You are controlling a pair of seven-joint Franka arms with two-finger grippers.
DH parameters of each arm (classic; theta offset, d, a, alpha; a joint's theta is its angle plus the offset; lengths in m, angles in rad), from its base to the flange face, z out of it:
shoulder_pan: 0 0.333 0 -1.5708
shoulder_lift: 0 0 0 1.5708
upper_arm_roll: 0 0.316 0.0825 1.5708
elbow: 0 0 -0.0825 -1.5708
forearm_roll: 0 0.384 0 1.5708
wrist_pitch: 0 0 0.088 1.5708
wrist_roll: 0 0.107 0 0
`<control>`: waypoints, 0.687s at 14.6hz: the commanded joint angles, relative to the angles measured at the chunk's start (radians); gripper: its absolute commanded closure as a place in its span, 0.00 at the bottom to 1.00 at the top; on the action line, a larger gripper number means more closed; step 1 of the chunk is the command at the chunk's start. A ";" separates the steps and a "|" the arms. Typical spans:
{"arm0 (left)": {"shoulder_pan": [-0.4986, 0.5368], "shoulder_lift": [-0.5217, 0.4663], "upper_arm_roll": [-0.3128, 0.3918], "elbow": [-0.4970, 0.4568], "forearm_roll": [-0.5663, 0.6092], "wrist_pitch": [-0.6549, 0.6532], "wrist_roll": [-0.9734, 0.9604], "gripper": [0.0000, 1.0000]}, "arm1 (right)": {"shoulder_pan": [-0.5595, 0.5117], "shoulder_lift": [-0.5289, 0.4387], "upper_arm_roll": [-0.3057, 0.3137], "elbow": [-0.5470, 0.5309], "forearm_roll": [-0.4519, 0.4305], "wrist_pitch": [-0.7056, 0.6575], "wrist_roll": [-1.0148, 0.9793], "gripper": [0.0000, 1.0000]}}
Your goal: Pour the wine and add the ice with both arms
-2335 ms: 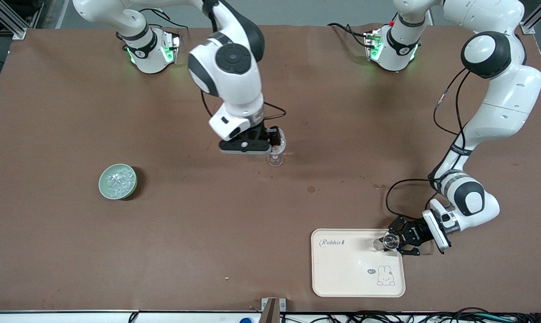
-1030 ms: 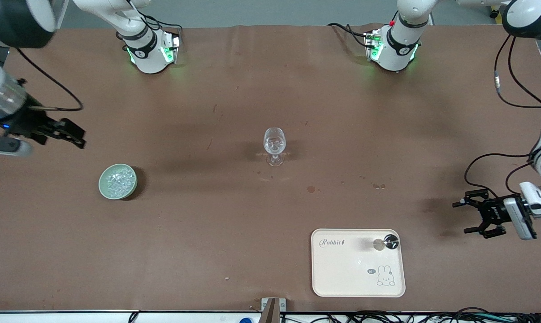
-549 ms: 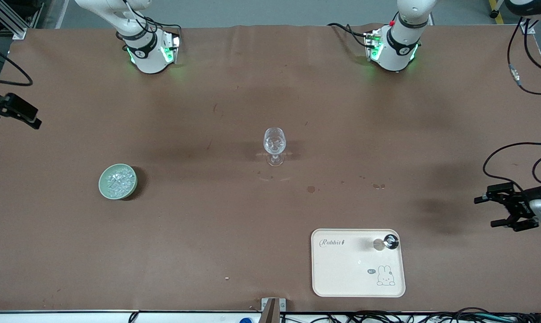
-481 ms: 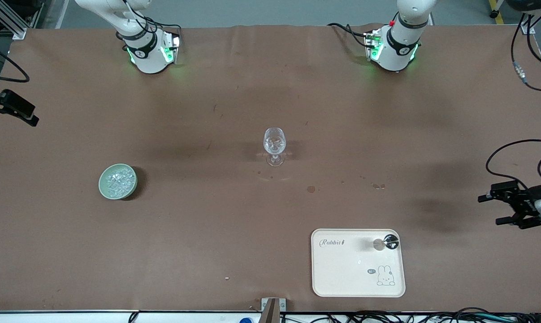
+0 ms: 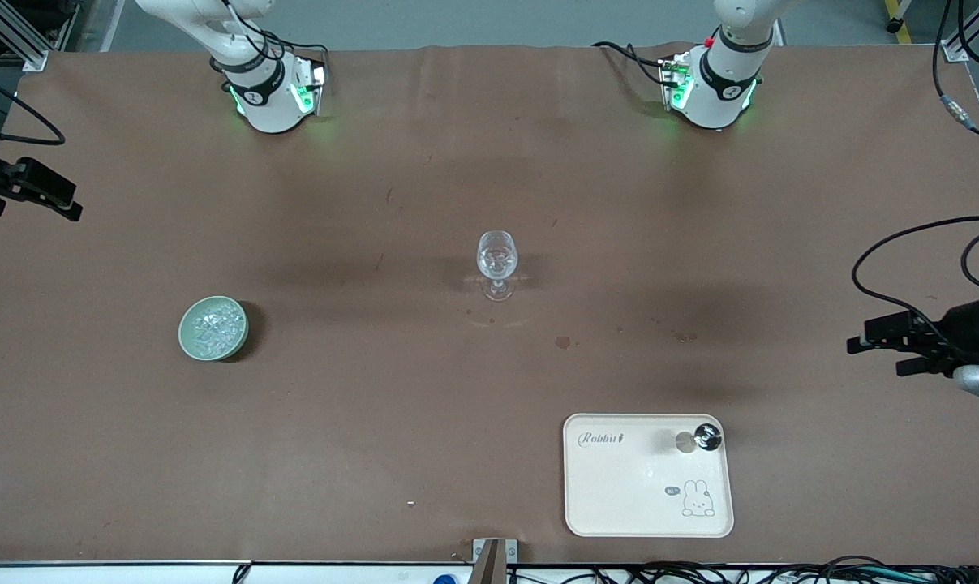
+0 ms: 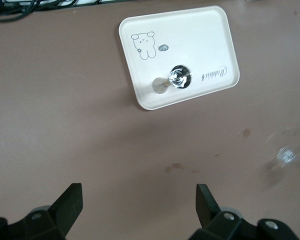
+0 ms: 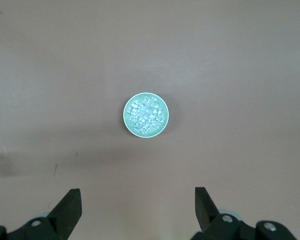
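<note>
A clear stemmed glass [image 5: 497, 261] stands at the table's middle, and the left wrist view shows it blurred [image 6: 286, 156]. I cannot tell what its bowl holds. The ice [image 5: 214, 324] [image 7: 146, 114] is heaped in a pale green bowl [image 5: 184, 334] [image 7: 126, 115] toward the right arm's end. A small round glass vessel [image 5: 706, 438] [image 6: 180, 77] stands on the cream tray [image 5: 619, 495] [image 6: 200, 40]. My left gripper [image 5: 874, 355] [image 6: 138, 194] hangs open and empty over the left arm's end of the table. My right gripper [image 5: 35, 208] [image 7: 137, 196] hangs open and empty over the right arm's end, high above the bowl.
Small dark stains [image 5: 563, 342] mark the brown table between the glass and the tray. Black cables [image 5: 903, 243] loop above the left gripper. Both arm bases [image 5: 274, 93] [image 5: 712, 85] stand along the table edge farthest from the front camera.
The right gripper left the glass and the left gripper let go of the vessel on the tray. Both have drawn away to their own ends of the table, open.
</note>
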 commanded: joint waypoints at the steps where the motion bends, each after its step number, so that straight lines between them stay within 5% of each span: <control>1: -0.036 -0.082 0.012 -0.031 0.015 -0.048 -0.193 0.00 | -0.012 -0.011 0.014 -0.015 0.018 0.001 -0.029 0.00; 6: -0.102 -0.151 0.010 -0.034 0.024 -0.121 -0.437 0.00 | -0.003 -0.009 0.014 -0.022 0.023 0.001 -0.029 0.00; 10: -0.131 -0.206 0.016 -0.036 0.086 -0.150 -0.454 0.00 | -0.003 -0.009 0.014 -0.025 0.025 -0.002 -0.029 0.00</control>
